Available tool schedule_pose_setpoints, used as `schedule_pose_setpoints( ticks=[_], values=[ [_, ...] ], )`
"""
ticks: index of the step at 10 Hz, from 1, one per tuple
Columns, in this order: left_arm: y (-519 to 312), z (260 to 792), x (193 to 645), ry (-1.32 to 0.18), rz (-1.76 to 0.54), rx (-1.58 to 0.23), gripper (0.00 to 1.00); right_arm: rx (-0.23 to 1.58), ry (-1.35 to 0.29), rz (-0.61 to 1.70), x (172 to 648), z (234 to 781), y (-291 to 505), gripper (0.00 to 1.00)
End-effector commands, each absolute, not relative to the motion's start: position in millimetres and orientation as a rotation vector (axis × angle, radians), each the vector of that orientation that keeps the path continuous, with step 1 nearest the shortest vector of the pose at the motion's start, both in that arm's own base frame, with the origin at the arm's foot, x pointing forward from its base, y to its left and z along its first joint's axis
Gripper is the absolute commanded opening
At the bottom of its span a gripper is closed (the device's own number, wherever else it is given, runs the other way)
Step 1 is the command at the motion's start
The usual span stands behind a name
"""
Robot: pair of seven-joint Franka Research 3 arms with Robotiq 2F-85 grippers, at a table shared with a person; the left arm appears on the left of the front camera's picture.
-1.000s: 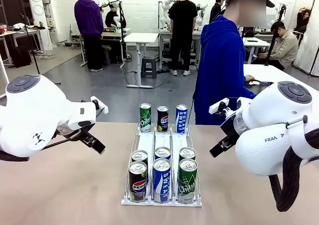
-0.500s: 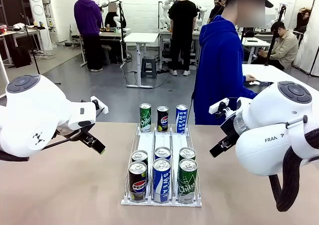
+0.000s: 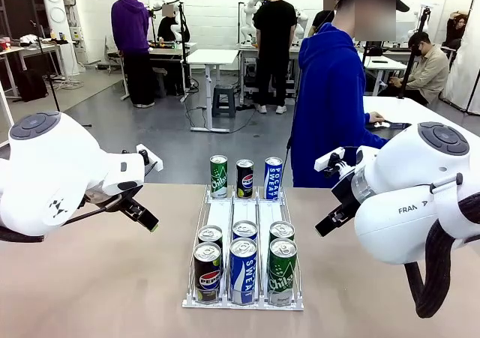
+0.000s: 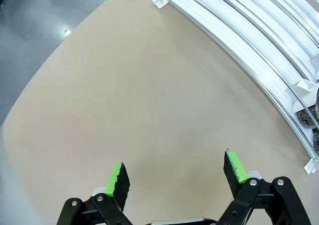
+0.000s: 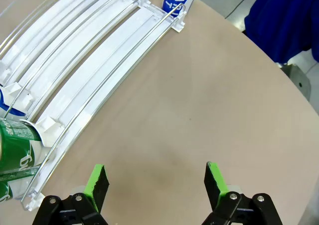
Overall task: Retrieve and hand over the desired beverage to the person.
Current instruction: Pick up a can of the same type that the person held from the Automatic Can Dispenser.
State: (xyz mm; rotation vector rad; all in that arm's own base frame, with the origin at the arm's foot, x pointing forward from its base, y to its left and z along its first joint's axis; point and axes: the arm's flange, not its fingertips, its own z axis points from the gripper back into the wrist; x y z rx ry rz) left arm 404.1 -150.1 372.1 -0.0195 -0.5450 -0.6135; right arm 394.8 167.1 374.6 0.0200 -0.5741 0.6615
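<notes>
A white three-lane rack (image 3: 225, 212) in the middle of the table holds beverage cans. At its far end stand a green Chilsung can (image 3: 218, 176), a black Pepsi can (image 3: 244, 178) and a blue Pocari Sweat can (image 3: 273, 178). At the near end are a Pepsi (image 3: 207, 270), a Pocari Sweat (image 3: 243, 269) and a Chilsung (image 3: 282, 270), with more cans behind them. The person (image 3: 330, 106) in the blue hoodie stands beyond the far right edge, turned sideways. My left gripper (image 4: 176, 177) is open over bare table left of the rack (image 4: 259, 40). My right gripper (image 5: 156, 177) is open over bare table right of the rack (image 5: 99, 60).
My left arm (image 3: 52, 173) and right arm (image 3: 405, 195) hang over the table's two sides. A white table (image 3: 420, 113) stands to the right of the person, whose hand rests on it. Other people and tables are farther back in the room.
The person in blue has shifted slightly on the spot. Both arms and the cans have stayed still.
</notes>
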Motion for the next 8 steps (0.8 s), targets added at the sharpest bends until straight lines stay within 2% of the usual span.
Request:
schedule_pose_setpoints(
  ticks=[1, 3, 5, 8],
  values=[
    [-150.1, 372.1, 404.1, -0.545, -0.614, -0.019, 1.0, 0.02, -0.574, 0.662, 394.7, 374.6, 167.1, 1.0],
    [-141.7, 457.4, 395.7, -0.577, -0.639, -0.002, 1.0, 0.02, -0.583, 0.63, 391.9, 468.4, 154.3, 1.0],
    [-138.7, 526.8, 397.1, -0.546, -0.673, -0.004, 1.0, 0.005, -0.574, 0.624, 390.6, 553.8, 147.5, 1.0],
    [-132.3, 603.2, 392.2, -0.538, -0.669, 0.003, 1.0, -0.048, -0.573, 0.587, 376.9, 637.8, 145.6, 1.0]
  ],
)
